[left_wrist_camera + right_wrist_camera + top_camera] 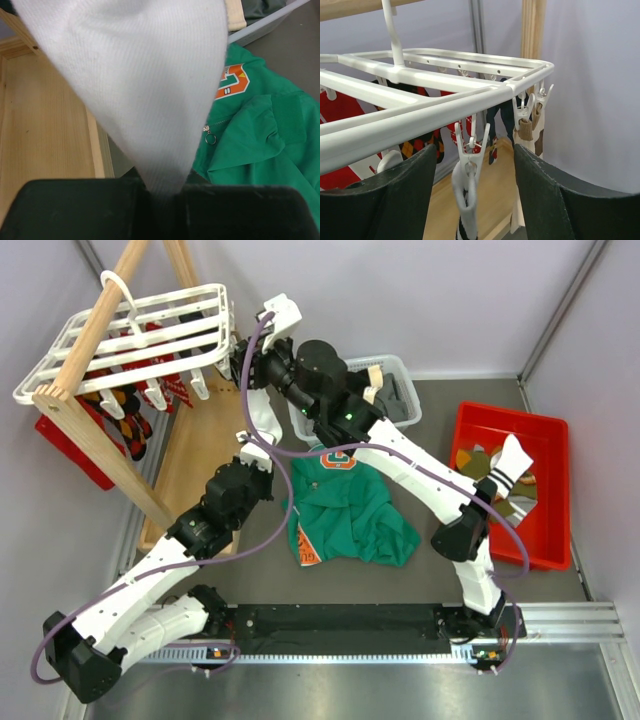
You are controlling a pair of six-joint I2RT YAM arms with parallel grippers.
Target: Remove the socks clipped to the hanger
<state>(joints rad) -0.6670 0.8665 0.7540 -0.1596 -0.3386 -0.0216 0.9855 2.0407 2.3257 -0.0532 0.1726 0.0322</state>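
Nearest lens, left gripper clamps limp, light white ribbed sock, apparently dangling off white slatted plastic hanger, best tugged near its clipped top; right gripper gapes around small white clip.

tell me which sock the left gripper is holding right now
The white sock with black stripes, pinched in the left gripper. It has black stripes near its clipped top. Other socks hang clipped to the hanger and show red, beige or stripes.
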